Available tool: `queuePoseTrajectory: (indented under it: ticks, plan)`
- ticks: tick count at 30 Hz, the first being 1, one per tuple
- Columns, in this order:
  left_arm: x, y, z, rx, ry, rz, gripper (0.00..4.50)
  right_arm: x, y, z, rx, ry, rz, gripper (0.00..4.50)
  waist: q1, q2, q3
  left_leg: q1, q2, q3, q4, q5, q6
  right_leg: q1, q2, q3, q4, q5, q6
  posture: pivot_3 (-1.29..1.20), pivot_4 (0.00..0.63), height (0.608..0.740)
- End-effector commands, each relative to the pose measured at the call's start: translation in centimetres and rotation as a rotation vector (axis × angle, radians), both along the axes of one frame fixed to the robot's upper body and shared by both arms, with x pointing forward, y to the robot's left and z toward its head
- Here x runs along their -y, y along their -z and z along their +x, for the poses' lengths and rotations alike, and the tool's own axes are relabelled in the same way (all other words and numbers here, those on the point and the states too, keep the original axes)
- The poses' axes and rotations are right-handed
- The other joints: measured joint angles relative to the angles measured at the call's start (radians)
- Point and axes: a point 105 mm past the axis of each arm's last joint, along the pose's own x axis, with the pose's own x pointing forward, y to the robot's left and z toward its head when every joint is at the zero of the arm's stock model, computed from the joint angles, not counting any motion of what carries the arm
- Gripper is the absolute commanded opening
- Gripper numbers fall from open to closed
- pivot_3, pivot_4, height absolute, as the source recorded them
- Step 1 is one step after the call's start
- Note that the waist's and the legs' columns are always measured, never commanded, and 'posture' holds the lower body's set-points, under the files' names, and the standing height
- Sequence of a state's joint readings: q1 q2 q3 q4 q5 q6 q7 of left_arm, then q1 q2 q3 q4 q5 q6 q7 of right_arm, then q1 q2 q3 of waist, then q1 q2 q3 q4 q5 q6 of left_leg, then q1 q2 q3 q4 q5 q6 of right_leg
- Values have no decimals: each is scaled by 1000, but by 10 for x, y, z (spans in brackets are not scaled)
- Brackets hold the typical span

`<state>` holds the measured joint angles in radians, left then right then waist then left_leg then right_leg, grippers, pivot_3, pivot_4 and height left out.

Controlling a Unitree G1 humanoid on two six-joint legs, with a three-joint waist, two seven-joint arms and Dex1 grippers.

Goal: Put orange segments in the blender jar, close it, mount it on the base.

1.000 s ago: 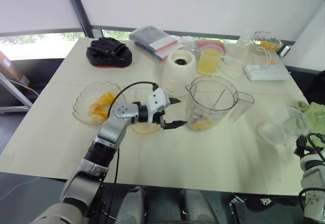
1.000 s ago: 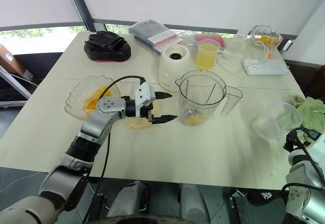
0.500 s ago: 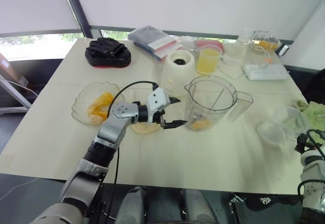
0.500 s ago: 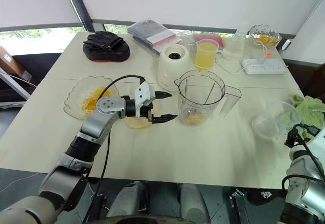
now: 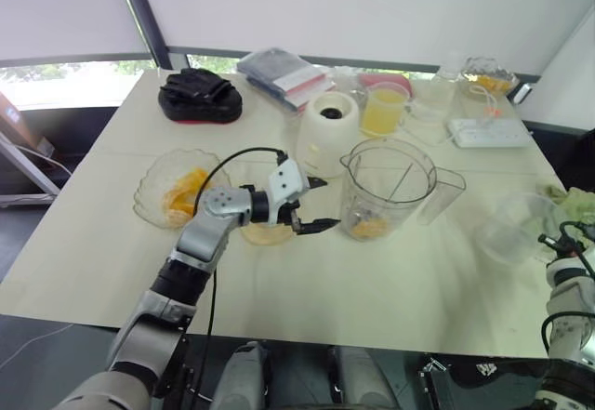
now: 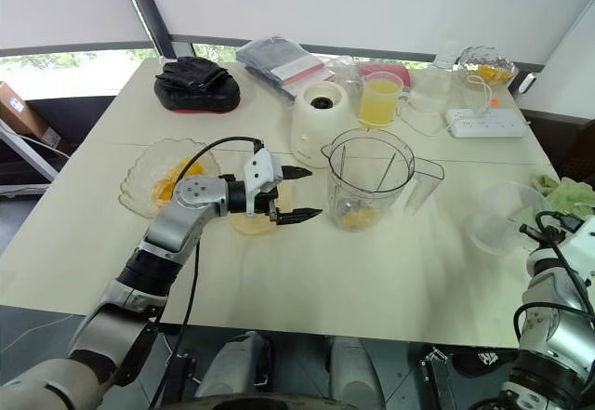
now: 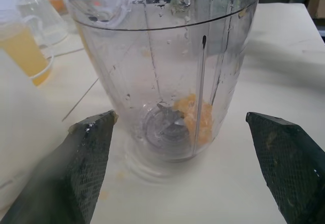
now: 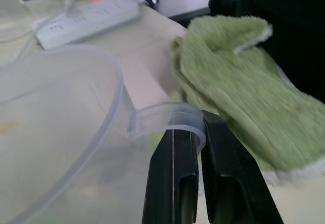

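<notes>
The right gripper (image 8: pixel 195 183) is pinching the handle of the clear plastic jug (grip looks thin, so lift slowly). The left gripper (image 5: pixel 316 205) is waiting wide beside the blender jar (image 5: pixel 386 187), mid-surface.

Just beyond the left gripper's black fingers (image 7: pixel 86 163), the clear blender jar (image 5: pixel 386 190) holds orange-yellow orange segments (image 7: pixel 195 117). A cream-white base (image 5: pixel 326 133) stands beside it. Against the right gripper's black fingers (image 8: pixel 175 183) lies a green cloth (image 8: pixel 238 87).
</notes>
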<state>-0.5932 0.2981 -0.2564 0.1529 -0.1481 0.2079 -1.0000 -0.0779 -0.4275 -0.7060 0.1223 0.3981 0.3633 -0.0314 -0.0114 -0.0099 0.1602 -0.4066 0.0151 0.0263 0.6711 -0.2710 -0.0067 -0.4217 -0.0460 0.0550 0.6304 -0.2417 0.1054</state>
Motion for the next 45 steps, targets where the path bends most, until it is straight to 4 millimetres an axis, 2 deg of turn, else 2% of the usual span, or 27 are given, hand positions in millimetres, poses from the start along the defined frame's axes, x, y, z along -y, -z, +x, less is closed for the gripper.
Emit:
queuePoseTrajectory:
  ticks: [1, 5, 8, 11, 20, 23, 29, 33, 38, 45]
  plan:
    - [4, -14, -3, 63, 23, -15, 4317, 1, 1, -5, -9, 3, -16, 28, -3, 0, 0, 0, 0, 0, 0, 0, 0, 0, 0, 0, 0, 0, 0, 0, 150, 740]
    - [3, -15, -1, 66, 20, -11, 4317, -6, -7, -6, 22, -12, -49, 28, -4, 0, 0, 0, 0, 0, 0, 0, 0, 0, 0, 0, 0, 0, 0, 0, 150, 740]
    - [2, -15, 1, 64, 13, -12, 4317, -14, -32, -11, 95, -16, -87, 28, -4, 0, 0, 0, 0, -1, 0, 0, 0, 0, 0, 0, 0, 0, 0, 0, 150, 740]
    - [1, -16, 3, 53, 4, -20, 4317, -18, -47, -14, 137, -8, -95, 28, -4, 1, 0, 0, 0, -2, -1, 0, 0, -1, 0, 0, 0, 0, 0, 0, 150, 740]
    - [4, -21, 11, 4, -12, -93, 4317, -41, -130, -22, 290, -71, -218, 28, -5, 2, 1, 0, 0, -2, -1, 0, 0, -1, 0, 1, 0, 0, 0, 0, 150, 740]
    - [5, -24, 9, -5, 10, -136, 4317, -48, -164, -20, 336, -99, -272, 28, -5, 2, 1, 0, 0, -2, -1, 0, 0, -1, 0, 1, 0, 0, 0, 0, 150, 740]
    - [3, -36, 9, -32, 18, -214, 4317, -63, -213, -11, 341, -183, -384, 28, -2, 2, 1, 0, 0, -2, -2, 0, 0, -2, 0, 1, 0, 0, 0, 0, 150, 740]
    - [3, -43, 10, -29, 14, -237, 4317, -68, -230, -6, 327, -217, -425, 28, -1, 2, 1, -1, 0, -2, -2, 0, 0, -2, 0, 1, -1, 0, 0, 0, 150, 740]
    - [0, -53, 7, -8, 9, -271, 4317, -88, -256, 2, 310, -290, -541, 28, -3, 2, 2, -1, 0, -2, -2, 0, 0, -3, 0, 1, -1, 0, 0, 0, 150, 740]
    - [0, -54, 11, 5, -11, -276, 4317, -116, -267, 8, 291, -396, -655, 28, -2, 1, 2, -1, 0, -2, -3, 0, 0, -3, 0, 1, -1, 0, 0, 0, 150, 740]
